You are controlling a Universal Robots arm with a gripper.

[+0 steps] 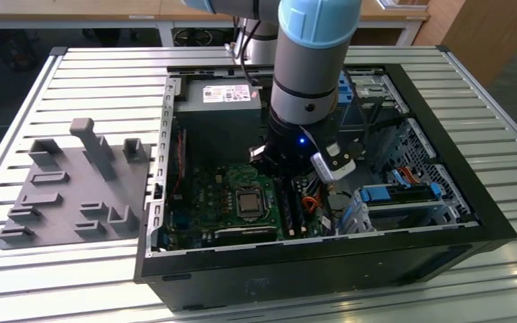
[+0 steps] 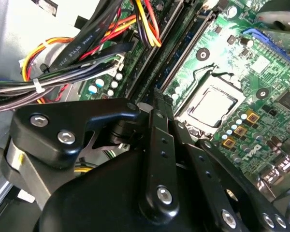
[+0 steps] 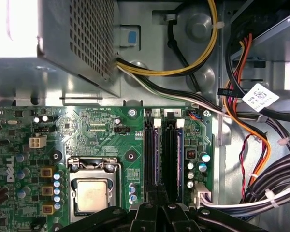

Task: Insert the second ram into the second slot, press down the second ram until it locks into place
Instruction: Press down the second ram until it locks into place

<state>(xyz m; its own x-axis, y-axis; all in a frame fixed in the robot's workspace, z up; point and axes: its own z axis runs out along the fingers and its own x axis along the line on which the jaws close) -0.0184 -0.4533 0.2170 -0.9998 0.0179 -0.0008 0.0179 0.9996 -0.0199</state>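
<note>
I had the black gripper (image 3: pixel 157 203) lowered inside the open black computer case (image 1: pixel 474 222), which lay on its side on the slatted metal counter (image 1: pixel 97 74). The gripper sat directly over the pair of long black memory slots (image 3: pixel 163 154) on the green motherboard (image 3: pixel 101 140), just to the exterior view's right of the square silver processor socket (image 3: pixel 92 193). In both wrist views the fingers looked drawn close together, their tips down at the near end of the slots, with nothing pinched between them.

I could not make out the second ram as a blue stick standing proud of the board. In the first wrist view both slots read as dark strips with pale latches at their far ends, so I could not say whether a module was seated in either. My judgement was that the work stood at the pressing stage, with locking unconfirmed.

A grey moulded fixture tray (image 1: pixel 70 188) lay on the counter at the exterior view's left, close beside the case.
</note>
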